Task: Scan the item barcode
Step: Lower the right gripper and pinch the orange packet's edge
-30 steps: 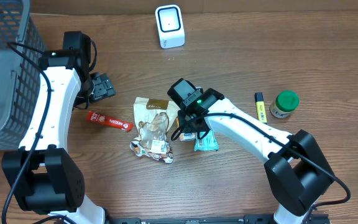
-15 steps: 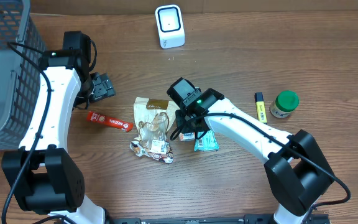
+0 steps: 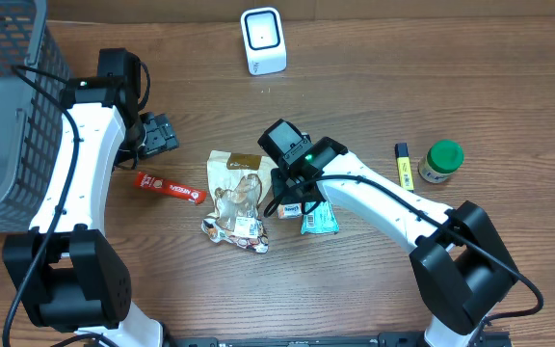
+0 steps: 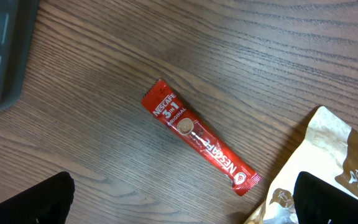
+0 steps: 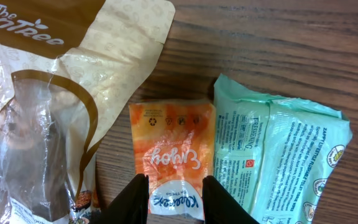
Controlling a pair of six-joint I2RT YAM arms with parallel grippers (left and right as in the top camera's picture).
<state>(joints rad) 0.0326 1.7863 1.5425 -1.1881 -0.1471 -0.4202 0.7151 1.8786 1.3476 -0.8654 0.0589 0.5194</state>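
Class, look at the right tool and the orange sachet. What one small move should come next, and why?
Probably closing on the sachet. The right tool is part open over one end of the small orange plastic sachet, which lies flat on the wooden table between a cream-and-brown snack bag and a pale green wipes pack; the white box-shaped scanner stands well away.

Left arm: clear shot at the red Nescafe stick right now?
Probably yes. The left gripper is open right above the Nescafe stick, which lies flat on the table, apart from the brown bag.
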